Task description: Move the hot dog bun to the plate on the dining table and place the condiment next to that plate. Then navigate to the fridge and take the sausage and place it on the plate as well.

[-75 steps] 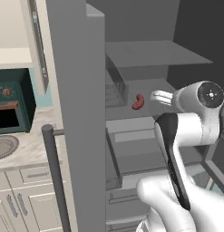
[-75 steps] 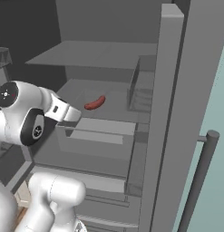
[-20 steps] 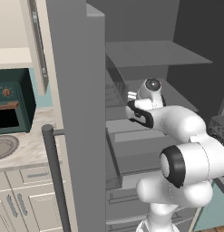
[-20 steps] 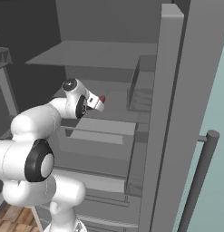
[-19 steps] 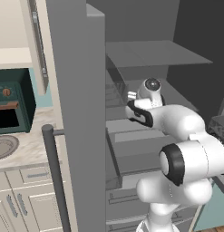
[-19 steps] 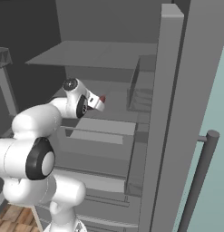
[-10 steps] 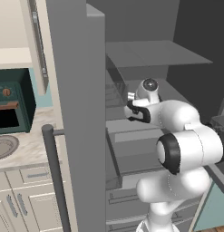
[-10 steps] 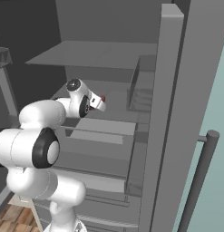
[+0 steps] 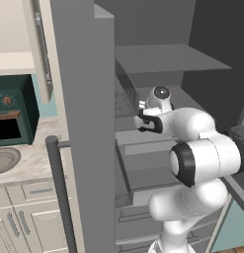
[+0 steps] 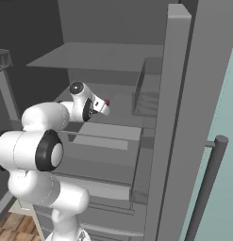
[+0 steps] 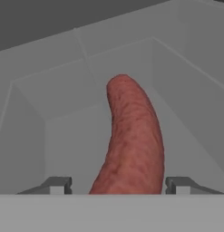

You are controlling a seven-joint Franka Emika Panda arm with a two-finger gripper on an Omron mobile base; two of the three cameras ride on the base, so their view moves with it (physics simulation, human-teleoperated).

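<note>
Sausage (image 11: pixel 131 140) dead centre in the hand view, running from the bottom middle of the frame up toward the centre, its rounded tip pointing away from the camera and curling a touch to the upper left. So the long axis runs along the line of the reach, with the gripper (image 11: pixel 118 185) set squarely across it, one fingertip (image 11: pixel 56 185) at lower left, the other at lower right. The jaws stand apart on either side of the sausage, with a clear gap showing on both flanks, so nothing is gripped yet. This looks like the fridge leg of the job: the arm is reaching into the open fridge (image 9: pixel 84 99) and the grasp is about to be made. In the right base view a speck of red, the sausage (image 10: pixel 107 101), peeks out just past the hand at centre left, lying on the fridge shelf (image 10: pixel 122 115) under the upper shelf. In the left base view the gripper (image 9: pixel 143 116) sits in the middle of the frame, deep in the compartment. Next move, I reckon: close squarely on the sausage's body, then lift it clear of the shelf and back straight out without clipping the door (image 10: pixel 184 117). A round, curved thing like this could roll or squirt out if the pinch lands off centre.
</note>
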